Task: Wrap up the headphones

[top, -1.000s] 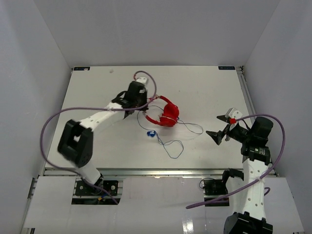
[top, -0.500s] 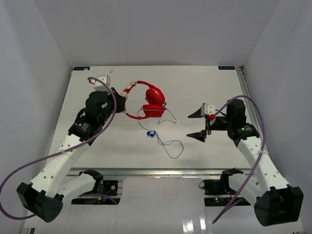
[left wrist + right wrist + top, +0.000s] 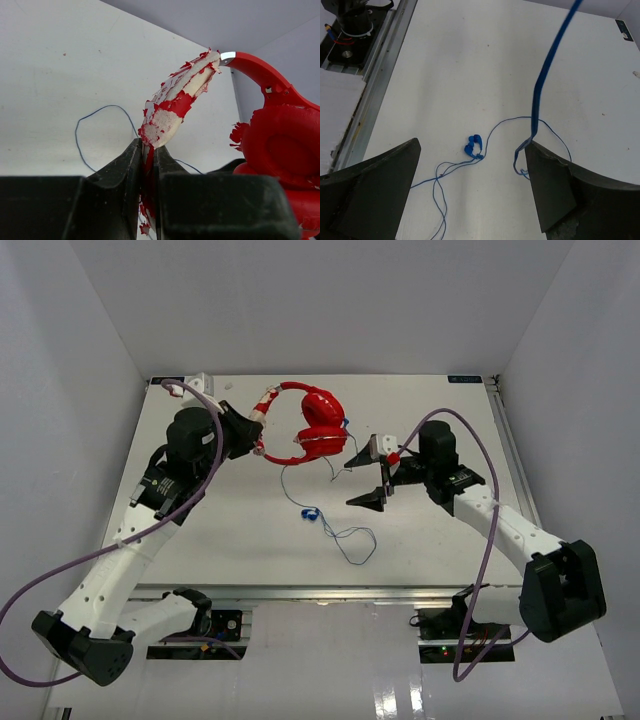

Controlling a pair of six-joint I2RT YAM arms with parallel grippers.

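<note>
Headphones [image 3: 322,426] aloft, headband [image 3: 175,105] clamped in left jaws, earcup [image 3: 285,145] partly cut off, right jaws apart near cable [image 3: 540,85]

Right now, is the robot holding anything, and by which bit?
Yes. The left claw is shut on the headphones, pinching the worn, peeling part of the headband. The right claw is open and holds nothing.

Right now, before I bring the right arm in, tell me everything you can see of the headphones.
The headphones are bright red, plastic-looking, with two round earcups folded together and a thin headband whose red padding skin is flaking off pale foam. The left hand pinches that padded band, holding them up over the table. Their thin blue cable trails down in loose loops on the table to a pair of blue earbuds.
</note>
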